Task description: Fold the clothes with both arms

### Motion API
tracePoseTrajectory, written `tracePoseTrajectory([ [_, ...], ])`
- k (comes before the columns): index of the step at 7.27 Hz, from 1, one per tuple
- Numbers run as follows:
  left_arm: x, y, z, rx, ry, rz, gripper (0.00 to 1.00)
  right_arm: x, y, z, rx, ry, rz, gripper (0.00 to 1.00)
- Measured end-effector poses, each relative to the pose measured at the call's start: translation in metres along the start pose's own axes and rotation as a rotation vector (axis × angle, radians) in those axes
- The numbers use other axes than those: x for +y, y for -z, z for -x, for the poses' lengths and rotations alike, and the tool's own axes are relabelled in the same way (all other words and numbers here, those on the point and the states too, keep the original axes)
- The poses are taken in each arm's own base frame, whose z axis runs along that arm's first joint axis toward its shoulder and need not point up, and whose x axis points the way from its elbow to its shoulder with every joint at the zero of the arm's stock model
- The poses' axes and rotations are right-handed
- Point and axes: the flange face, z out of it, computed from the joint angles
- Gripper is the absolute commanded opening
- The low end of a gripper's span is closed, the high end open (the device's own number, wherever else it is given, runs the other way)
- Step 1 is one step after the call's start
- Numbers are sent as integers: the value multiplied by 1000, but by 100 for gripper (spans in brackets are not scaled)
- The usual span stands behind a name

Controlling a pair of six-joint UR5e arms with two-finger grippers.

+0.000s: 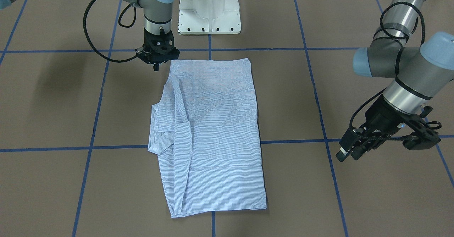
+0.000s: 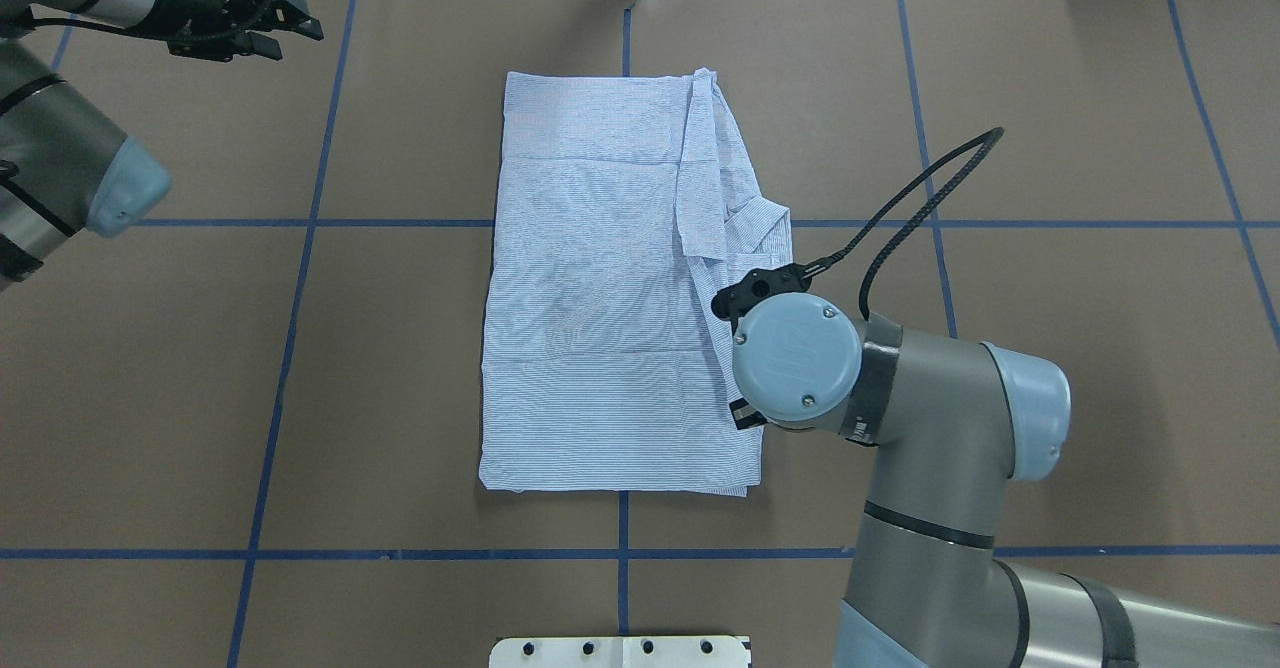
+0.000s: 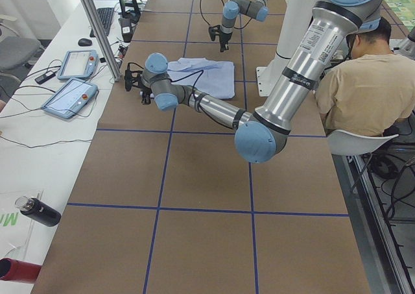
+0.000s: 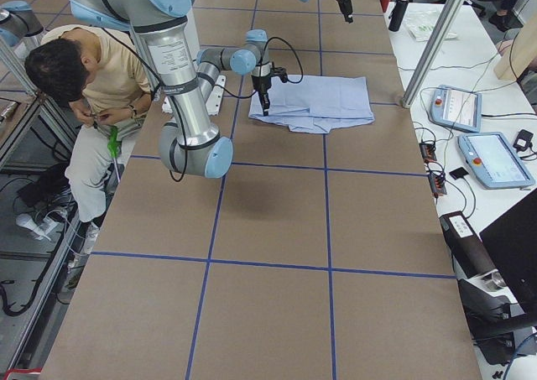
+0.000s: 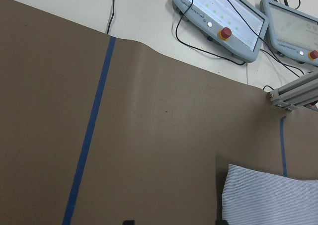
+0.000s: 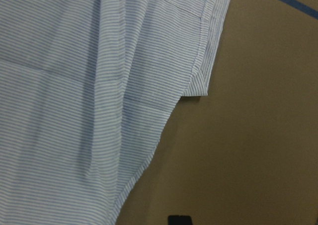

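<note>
The light blue-and-white striped shirt [image 1: 216, 130] [image 2: 590, 288] lies folded into a long rectangle in the middle of the brown table. A folded sleeve with its cuff [image 2: 765, 228] [image 1: 159, 146] sticks out along the side toward my right arm. My right gripper [image 1: 156, 66] points straight down, shut and empty, beside the shirt's corner nearest the robot base. The right wrist view shows the shirt's [image 6: 74, 86] edge below. My left gripper [image 2: 295, 38] [image 1: 349, 154] stands open and empty, far off the shirt at the table's far side; a shirt corner [image 5: 271, 197] shows in its view.
The white pedestal base [image 1: 209, 10] stands at the robot's side of the table. Teach pendants [image 5: 221, 16] [image 4: 491, 158] and cables lie on the white bench past the far edge, by an aluminium post [image 3: 97, 28]. A person [image 3: 363, 86] sits behind the robot.
</note>
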Motion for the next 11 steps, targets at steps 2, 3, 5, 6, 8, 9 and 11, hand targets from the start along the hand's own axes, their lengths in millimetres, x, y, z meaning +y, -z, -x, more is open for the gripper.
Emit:
tracePoseTrajectory([
  [2, 0, 5, 5, 0, -1, -3, 61, -40, 13, 43, -1, -24, -17, 0],
  [3, 4, 12, 14, -1, -14, 1, 61, -60, 8, 64, -6, -37, -28, 0],
  [5, 1, 35, 39, 2, -52, 15, 61, -87, -19, 85, -5, -61, -44, 0],
  [6, -3, 42, 45, 5, -55, 19, 61, -94, -30, 83, 12, -64, -43, 0],
  [8, -5, 46, 48, 6, -56, 22, 61, -102, -42, 74, 38, -71, -38, 0],
  [9, -5, 46, 49, 6, -56, 22, 61, -103, -46, 70, 45, -74, -35, 0],
  [11, -5, 47, 48, 7, -56, 22, 62, -105, -46, 70, 41, -82, -34, 0],
])
